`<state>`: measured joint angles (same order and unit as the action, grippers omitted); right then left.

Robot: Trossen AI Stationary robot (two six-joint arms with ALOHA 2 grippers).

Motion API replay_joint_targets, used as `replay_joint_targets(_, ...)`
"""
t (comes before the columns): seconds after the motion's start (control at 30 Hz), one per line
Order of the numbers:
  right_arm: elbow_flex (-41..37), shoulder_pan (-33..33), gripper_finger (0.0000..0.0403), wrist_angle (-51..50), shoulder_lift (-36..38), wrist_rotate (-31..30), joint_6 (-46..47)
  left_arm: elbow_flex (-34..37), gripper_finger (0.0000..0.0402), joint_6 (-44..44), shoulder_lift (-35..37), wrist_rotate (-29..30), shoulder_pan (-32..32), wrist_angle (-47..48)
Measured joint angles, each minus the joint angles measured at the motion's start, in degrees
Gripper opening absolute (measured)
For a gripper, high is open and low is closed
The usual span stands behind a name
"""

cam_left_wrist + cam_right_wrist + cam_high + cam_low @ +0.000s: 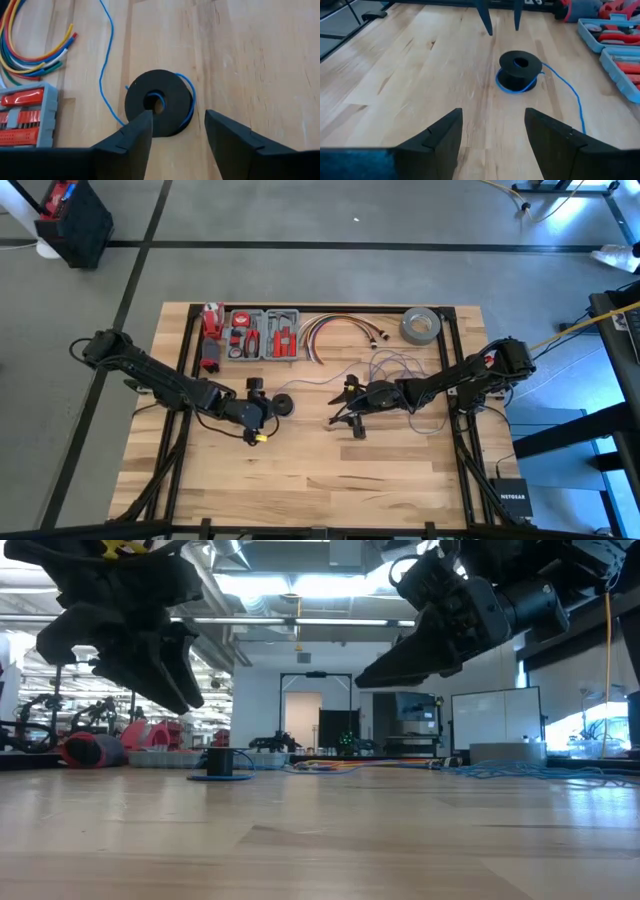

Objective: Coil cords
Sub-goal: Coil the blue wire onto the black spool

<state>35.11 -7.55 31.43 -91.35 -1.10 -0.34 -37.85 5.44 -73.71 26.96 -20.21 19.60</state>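
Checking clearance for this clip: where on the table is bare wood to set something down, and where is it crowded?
Free: the whole near strip of the table, below both arms, and the left edge beside the left arm. Crowded: the far edge, with tool tray, coloured cables and tape roll; the middle, where the blue wire and black spool lie between the open left pincer and right pincer.

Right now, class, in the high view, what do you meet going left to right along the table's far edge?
Red bottle → tool tray → coloured cable bundle → grey tape roll.
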Motion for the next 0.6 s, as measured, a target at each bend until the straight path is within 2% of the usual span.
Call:
replay_joint_targets(0.2,0.00,0.02,0.0221,0.02,0.00,-1.42,-0.07,0.02,0.0154,-2.45,-0.37,0.16,-0.20,-0.37)
replay_joint_targets(0.37,0.00,0.00,0.0221,-0.86,0.00,-1.44,0.10,0.02,0.0141,-8.19,-4.83,1.10,-0.20,-3.38)
replay_joint_targets(0.6,-0.04,0.02,0.0221,-1.59,0.00,-1.44,0.55,0.07,0.0131,-13.90,-11.96,7.94,-1.48,-5.91)
